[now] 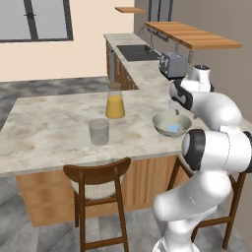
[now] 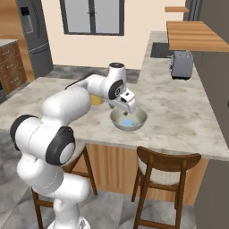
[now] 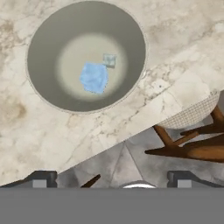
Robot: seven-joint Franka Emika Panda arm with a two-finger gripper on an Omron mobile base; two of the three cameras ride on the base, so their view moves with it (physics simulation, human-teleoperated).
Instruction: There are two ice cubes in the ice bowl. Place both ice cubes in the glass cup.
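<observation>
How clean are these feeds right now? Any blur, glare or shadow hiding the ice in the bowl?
Hand view: sharp, even light, no glare; the ice bowl has a darker shaded wall and a brighter floor, with a blue ice cube plain and a paler, smaller cube faint beside it. Left base view: soft and coarse, ice is one blue patch. Right base view: the gripper partly covers the bowl.

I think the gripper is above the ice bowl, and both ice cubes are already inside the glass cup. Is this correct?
Not quite. The gripper is above the ice bowl, but the ice cubes lie in that bowl, as the hand view shows. The glass cup holds no cube in the left base view.
</observation>
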